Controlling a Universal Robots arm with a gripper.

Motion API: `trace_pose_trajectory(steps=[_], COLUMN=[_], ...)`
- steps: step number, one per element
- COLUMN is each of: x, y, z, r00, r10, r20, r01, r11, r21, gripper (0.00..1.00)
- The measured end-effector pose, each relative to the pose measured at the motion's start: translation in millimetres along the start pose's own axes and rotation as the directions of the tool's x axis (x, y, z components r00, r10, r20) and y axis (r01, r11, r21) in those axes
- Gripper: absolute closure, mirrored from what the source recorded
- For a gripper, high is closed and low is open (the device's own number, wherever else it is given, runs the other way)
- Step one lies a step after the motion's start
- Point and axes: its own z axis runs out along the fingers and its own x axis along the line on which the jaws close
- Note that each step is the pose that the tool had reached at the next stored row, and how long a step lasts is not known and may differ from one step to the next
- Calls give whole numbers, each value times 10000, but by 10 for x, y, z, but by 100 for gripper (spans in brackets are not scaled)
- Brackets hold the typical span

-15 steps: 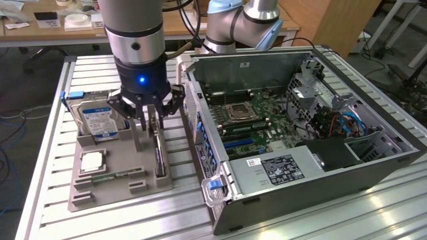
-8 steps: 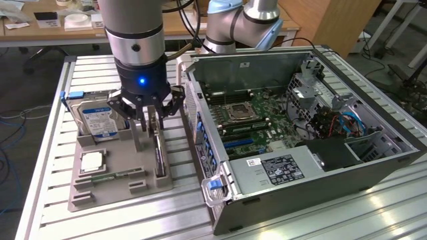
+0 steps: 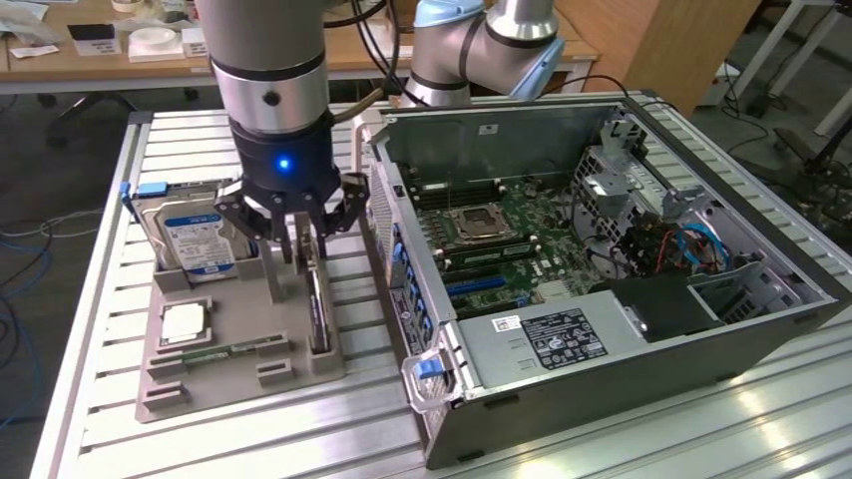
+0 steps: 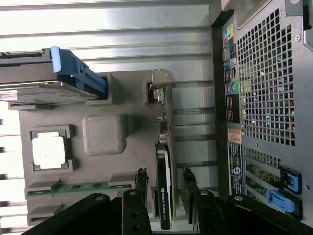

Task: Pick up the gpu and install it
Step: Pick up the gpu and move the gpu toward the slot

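Observation:
The gpu (image 4: 165, 196) stands on edge in a slot of the grey holder tray (image 4: 132, 105). Its black cooler, green board edge and silver end bracket (image 4: 159, 84) all show in the wrist view. In the exterior view the gpu (image 3: 319, 321) is a dark upright strip at the tray's right side. My gripper (image 3: 295, 264) hangs straight over it. The gripper (image 4: 164, 172) is open, one black finger (image 4: 141, 180) on each side of the card, with a small gap on both sides. Nothing is held.
The tray also holds a hard drive (image 3: 200, 238) with a blue-white label, a processor (image 3: 183, 324) and a thin memory stick (image 3: 226, 351). The open computer case (image 3: 745, 329) lies close on the exterior view's right, motherboard (image 3: 513, 244) exposed. Its perforated back panel (image 4: 266, 83) is near the gpu.

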Motion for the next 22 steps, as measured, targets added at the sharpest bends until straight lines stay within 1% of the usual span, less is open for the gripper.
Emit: trace_pose_trajectory(steps=[10, 22], x=[6, -13], y=[-6, -35], z=[138, 148], r00=[10000, 10000], r10=[0, 2], r20=[0, -11], r01=[0, -2], r11=[10000, 10000], r21=[0, -1], gripper=[58, 58])
